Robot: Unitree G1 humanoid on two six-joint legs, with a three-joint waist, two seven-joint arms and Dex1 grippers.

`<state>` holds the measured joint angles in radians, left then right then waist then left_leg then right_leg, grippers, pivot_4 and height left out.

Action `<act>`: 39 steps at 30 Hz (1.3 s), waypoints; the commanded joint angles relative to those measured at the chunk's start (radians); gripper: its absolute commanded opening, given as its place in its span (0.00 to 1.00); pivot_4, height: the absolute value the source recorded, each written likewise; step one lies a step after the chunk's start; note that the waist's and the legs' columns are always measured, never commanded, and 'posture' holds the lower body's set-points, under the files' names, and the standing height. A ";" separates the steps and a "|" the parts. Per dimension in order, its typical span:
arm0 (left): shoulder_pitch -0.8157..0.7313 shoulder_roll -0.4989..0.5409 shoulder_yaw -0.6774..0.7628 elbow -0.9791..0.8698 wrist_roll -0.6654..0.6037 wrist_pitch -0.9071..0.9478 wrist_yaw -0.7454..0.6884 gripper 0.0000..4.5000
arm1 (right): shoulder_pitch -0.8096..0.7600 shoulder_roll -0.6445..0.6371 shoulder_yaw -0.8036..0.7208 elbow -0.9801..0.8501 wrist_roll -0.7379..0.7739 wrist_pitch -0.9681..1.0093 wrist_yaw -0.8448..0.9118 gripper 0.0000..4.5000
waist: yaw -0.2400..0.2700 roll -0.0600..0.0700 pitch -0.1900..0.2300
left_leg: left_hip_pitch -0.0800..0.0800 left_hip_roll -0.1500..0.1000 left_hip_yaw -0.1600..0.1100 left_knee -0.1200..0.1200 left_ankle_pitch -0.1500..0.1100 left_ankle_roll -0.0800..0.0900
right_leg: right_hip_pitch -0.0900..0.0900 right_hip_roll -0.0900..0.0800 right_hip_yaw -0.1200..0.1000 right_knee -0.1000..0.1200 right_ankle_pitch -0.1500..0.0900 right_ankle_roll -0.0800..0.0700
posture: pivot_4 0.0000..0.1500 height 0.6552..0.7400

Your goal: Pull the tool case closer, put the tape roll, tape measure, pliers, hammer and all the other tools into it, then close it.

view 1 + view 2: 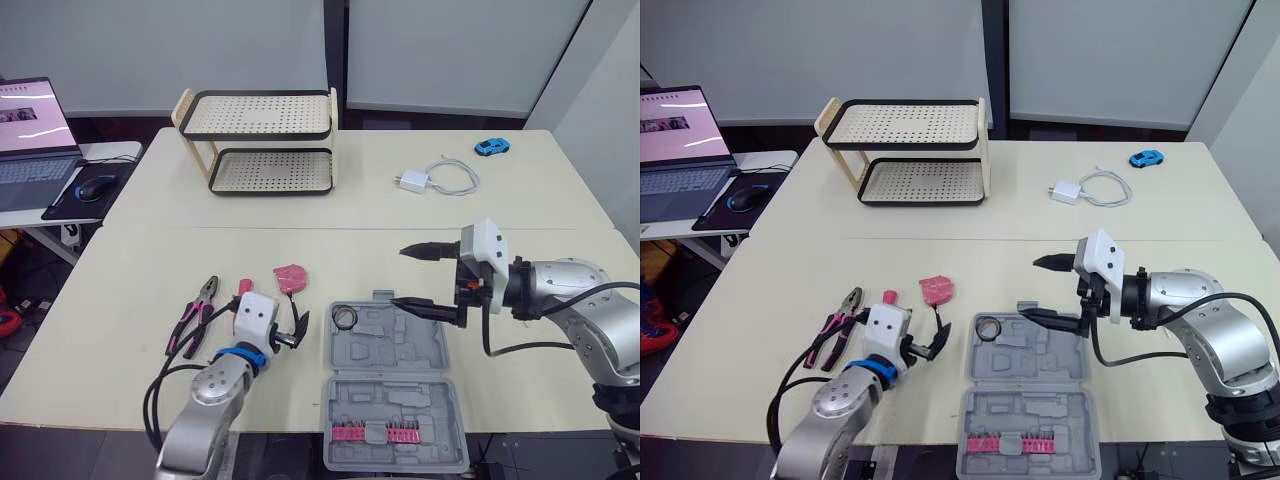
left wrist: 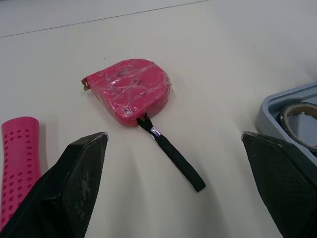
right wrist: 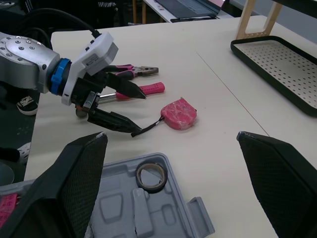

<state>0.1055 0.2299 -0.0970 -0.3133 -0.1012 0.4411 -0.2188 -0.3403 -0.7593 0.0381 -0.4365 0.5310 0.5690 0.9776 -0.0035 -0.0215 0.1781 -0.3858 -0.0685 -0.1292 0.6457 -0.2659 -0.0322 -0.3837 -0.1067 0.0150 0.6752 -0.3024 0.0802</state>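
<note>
Pink rounded plastic tape measure (image 1: 292,277) lies on the table at 10 o'clock from the open grey plastic tool case (image 1: 437,352), at 12 o'clock of the spread left gripper (image 1: 292,332). Probably light, rigid and slick: pinch across the body, not the black strap (image 2: 173,156). Right gripper (image 1: 425,278) is also spread.

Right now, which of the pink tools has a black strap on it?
The tape measure, lying ahead of the left gripper; the pliers and the hammer have none.

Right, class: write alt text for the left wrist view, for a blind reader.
A pink tape measure lies on the cream table, its black strap trailing toward the open left claw. A pink handle lies beside it; a tape roll sits in the grey case.
</note>
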 commanded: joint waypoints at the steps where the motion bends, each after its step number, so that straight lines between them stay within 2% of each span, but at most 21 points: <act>1: -0.033 -0.044 0.007 0.057 0.026 -0.041 0.052 1.00 | 0.000 -0.017 -0.036 -0.049 0.015 0.010 -0.013 1.00 | 0.002 0.000 0.000 | 0.000 0.000 0.000 0.000 0.000 0.000 | 0.000 0.000 0.000 0.000 0.000 0.000 | 1.00 1.00; 16: -0.154 -0.162 -0.020 0.296 0.101 -0.088 0.147 1.00 | -0.009 -0.024 -0.052 -0.072 0.024 0.049 -0.034 1.00 | 0.003 -0.001 0.000 | 0.000 -0.006 -0.001 0.001 0.000 0.000 | 0.000 -0.001 0.000 0.001 0.000 0.000 | 1.00 1.00; 20: -0.160 -0.172 -0.035 0.297 0.122 -0.070 0.164 0.81 | -0.010 -0.028 -0.055 -0.074 0.024 0.051 -0.034 1.00 | 0.003 -0.001 -0.001 | 0.000 -0.006 -0.001 0.001 0.000 0.000 | 0.000 -0.001 0.000 0.001 0.000 0.000 | 1.00 1.00; 31: -0.139 -0.175 -0.035 0.257 0.141 -0.016 0.182 0.01 | -0.009 -0.027 -0.051 -0.077 0.024 0.054 -0.039 1.00 | 0.003 -0.001 -0.001 | 0.000 -0.006 -0.002 0.001 0.000 0.000 | 0.000 -0.001 0.000 0.001 0.000 0.000 | 1.00 1.00; 37: -0.132 -0.168 -0.025 0.233 0.137 0.004 0.185 0.01 | -0.009 -0.024 -0.046 -0.078 0.027 0.057 -0.046 1.00 | 0.003 -0.001 -0.001 | 0.000 -0.006 -0.001 0.001 0.000 0.000 | 0.000 -0.001 0.000 0.001 0.000 0.000 | 1.00 1.00; 39: -0.124 -0.142 -0.046 0.214 0.137 0.018 0.147 0.01 | -0.008 -0.024 -0.044 -0.081 0.028 0.058 -0.046 1.00 | 0.002 -0.001 -0.001 | 0.000 -0.006 -0.002 0.001 0.000 0.000 | 0.000 -0.001 0.000 0.001 0.000 0.000 | 1.00 1.00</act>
<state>-0.0409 0.0685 -0.1414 -0.0816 0.0243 0.4361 -0.0536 -0.3348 -0.7781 0.0196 -0.4725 0.5378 0.6296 0.9350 -0.0011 -0.0227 0.1772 -0.3854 -0.0741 -0.1307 0.6464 -0.2655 -0.0327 -0.3834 -0.1074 0.0150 0.6761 -0.3023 0.0806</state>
